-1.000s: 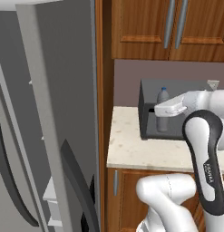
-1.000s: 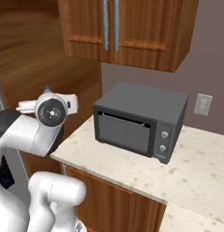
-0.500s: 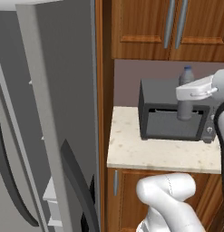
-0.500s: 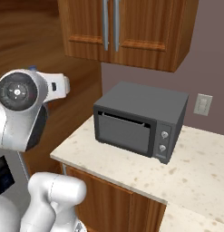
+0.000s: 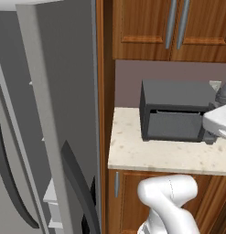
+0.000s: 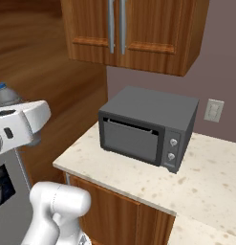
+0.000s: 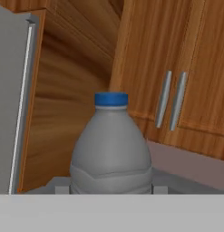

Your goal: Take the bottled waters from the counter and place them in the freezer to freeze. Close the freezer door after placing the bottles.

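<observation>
Gripper: closed on the bottle (image 7: pixel 111 149), which stands upright between its fingers in the hand view, blue cap up; the fingertips themselves show low on either side of the bottle's body.
Bottle: a grey plastic one with a blue cap; in the right base view its cap and shoulder (image 6: pixel 5 94) peek up just behind the white hand, well left of the microwave (image 6: pixel 147 127).
Bottle relative to microwave: in the left base view a grey rounded bit at the right edge, just above the white hand and beside the microwave's (image 5: pixel 176 109) right end, may be the bottle, but I cannot tell for sure.
Counter: beige speckled top (image 5: pixel 151 153) with the microwave standing on it, against the back wall.
Freezer door: tall grey door (image 5: pixel 50 119) standing open, left of the microwave, with a long dark handle (image 5: pixel 80 187) down its edge.
Cupboards: brown wooden doors (image 6: pixel 124 31) with metal handles hang above the microwave.
Wall socket: pale plate (image 6: pixel 214 110) just right of the microwave.
</observation>
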You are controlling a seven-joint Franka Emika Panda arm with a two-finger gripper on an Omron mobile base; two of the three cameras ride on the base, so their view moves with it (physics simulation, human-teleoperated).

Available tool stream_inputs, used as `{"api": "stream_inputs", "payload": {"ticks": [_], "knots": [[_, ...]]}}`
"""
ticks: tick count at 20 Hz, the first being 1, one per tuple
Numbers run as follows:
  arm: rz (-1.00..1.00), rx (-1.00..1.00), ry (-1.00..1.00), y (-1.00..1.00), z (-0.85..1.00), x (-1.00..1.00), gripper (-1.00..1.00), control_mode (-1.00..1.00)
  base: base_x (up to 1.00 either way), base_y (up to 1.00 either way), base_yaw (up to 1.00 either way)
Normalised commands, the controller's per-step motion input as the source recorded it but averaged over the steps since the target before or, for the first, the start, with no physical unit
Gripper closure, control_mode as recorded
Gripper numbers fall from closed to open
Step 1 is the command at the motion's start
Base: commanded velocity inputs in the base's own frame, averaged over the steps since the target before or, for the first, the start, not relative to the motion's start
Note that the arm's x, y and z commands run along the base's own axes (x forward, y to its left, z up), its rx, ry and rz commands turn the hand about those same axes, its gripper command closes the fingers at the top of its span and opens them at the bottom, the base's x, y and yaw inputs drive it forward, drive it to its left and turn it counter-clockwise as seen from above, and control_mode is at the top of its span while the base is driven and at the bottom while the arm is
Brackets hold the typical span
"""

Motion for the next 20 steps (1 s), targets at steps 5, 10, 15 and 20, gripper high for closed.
{"api": "stream_inputs", "payload": {"ticks": [5,10,15,20], "knots": [[-0.16,0.03,-0.08,-0.29,-0.01,-0.37,1.0,-1.0,0.0,0.0,0.0],[-0.14,0.09,0.0,-0.08,-0.19,-0.22,1.0,-1.0,0.0,0.0,0.0],[-0.04,0.0,-0.02,0.12,-0.37,-0.31,1.0,-1.0,0.0,0.0,0.0],[-0.02,0.0,0.0,0.03,-0.55,-0.03,1.0,-1.0,0.0,0.0,0.0]]}}
